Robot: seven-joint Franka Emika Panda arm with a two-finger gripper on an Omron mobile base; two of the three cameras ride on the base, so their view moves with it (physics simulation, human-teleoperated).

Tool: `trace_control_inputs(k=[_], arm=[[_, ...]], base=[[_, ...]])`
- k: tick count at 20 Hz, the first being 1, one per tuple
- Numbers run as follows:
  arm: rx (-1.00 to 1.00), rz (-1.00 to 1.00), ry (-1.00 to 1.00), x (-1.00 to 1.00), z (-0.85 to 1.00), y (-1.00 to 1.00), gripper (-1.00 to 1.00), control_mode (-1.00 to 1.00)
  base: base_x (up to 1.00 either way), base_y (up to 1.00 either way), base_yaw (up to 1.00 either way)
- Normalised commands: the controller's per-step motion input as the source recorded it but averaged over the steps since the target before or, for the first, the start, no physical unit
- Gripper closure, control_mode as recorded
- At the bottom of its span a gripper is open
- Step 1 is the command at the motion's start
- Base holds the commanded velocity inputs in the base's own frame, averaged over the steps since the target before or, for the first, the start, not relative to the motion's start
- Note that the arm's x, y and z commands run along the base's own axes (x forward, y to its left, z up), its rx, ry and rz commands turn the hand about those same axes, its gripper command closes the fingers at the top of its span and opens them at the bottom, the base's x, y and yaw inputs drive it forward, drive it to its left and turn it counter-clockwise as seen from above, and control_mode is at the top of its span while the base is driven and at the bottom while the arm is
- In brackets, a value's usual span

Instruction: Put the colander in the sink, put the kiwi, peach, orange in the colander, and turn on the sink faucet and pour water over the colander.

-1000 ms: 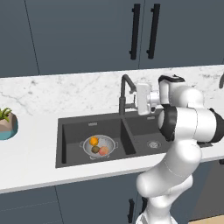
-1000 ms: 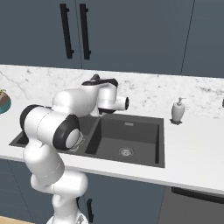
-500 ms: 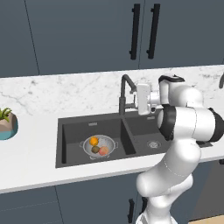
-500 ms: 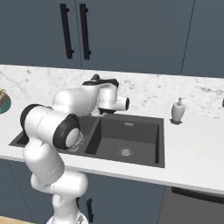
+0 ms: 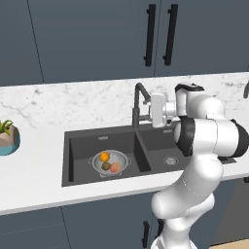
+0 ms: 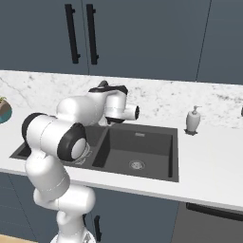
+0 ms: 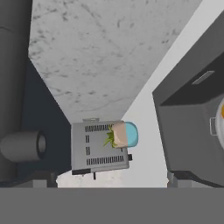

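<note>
Nothing moved. Colander (image 5: 111,162) in left sink (image 5: 78,146) basin holds orange (image 5: 104,156), kiwi (image 5: 106,166), peach (image 5: 115,168); claw (image 5: 152,111) open beside faucet (image 5: 139,103).

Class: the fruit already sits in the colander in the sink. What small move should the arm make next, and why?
Probably ease the open gripper onto the sink faucet lever. The kiwi, peach and orange lie in the colander, and no water runs.

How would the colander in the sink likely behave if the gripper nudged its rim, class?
The colander looks like rigid metal, so it would probably slide, not flex. The kiwi, peach and orange inside may roll. Its shallow, wide shape probably resists tipping.
</note>
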Motion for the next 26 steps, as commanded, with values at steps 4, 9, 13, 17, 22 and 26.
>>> trace_control_inputs(k=[4, 9, 13, 17, 22, 26], arm=[[0.0, 0.0, 0.0, 0.19, -0.05, 0.02, -1.0, -1.0], [0.0, 0.0, 0.0, 0.22, -0.06, 0.09, -1.0, -1.0], [0.0, 0.0, 0.0, 0.26, -0.04, 0.09, -1.0, -1.0], [0.0, 0.0, 0.0, 0.34, 0.0, 0.02, -1.0, -1.0], [0.0, 0.0, 0.0, 0.32, 0.0, 0.03, -1.0, -1.0], [0.0, 0.0, 0.0, 0.28, 0.0, 0.06, -1.0, -1.0]], base=[[0.0, 0.0, 0.0], [0.0, 0.0, 0.0], [0.0, 0.0, 0.0], [0.0, 0.0, 0.0], [0.0, 0.0, 0.0], [0.0, 0.0, 0.0]])
